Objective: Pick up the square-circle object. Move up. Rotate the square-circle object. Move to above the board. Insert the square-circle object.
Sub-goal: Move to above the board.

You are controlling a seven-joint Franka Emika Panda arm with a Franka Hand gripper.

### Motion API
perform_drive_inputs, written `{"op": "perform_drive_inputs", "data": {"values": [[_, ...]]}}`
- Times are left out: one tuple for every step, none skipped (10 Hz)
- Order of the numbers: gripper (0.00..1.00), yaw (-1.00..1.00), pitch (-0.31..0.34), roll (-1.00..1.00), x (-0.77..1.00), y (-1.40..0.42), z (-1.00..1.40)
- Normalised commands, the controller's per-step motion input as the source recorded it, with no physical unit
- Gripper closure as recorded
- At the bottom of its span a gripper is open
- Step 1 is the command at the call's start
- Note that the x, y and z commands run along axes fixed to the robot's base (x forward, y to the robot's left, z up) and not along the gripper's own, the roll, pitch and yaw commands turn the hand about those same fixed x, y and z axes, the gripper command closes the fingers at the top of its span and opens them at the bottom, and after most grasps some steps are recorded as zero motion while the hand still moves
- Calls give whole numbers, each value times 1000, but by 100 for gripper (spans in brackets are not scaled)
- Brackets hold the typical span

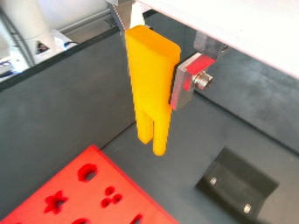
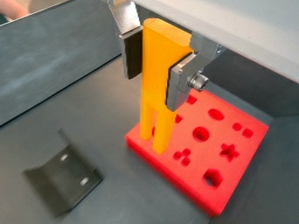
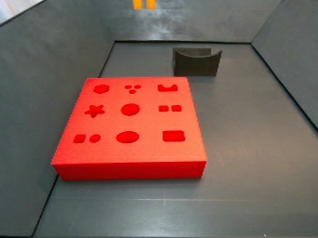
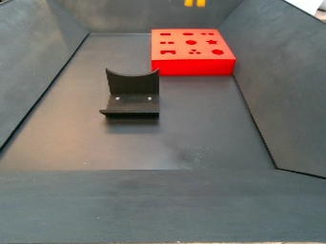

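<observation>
One gripper (image 2: 159, 68), one square-circle object (image 2: 156, 83), one board (image 3: 129, 125), one fixture (image 4: 130, 92).

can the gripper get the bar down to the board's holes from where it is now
Probably yes. The gripper holds the square-circle object upright, prongs down, above the board. The holes look uncovered; the fixture stands apart.

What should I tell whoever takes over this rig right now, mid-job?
Gripper: shut on the square-circle object, high above the floor. In both wrist views the bar hangs upright, pronged end down.

In both side views only the prong tips show at the top edge, so the bar is well clear of everything.

The board lies flat on the floor, with nothing in its holes. The dark holder stands apart from it, nothing in it.

Done: pick-up, lift, and apparently the rotation.

Left: in a wrist view the prongs hang near the board's edge, not over a hole. Centre over the board, then lower and insert.
</observation>
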Motion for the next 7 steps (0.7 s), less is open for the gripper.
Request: {"op": "perform_drive_inputs", "data": {"values": [[100, -14, 192, 81, 232, -1000, 151], [100, -7, 167, 68, 244, -1000, 151], [100, 4, 152, 64, 281, -1000, 152], [100, 7, 154, 67, 305, -1000, 156], [100, 10, 162, 80, 291, -786, 130], [100, 13, 160, 88, 219, -469, 78], [100, 11, 153, 91, 164, -293, 56]]}}
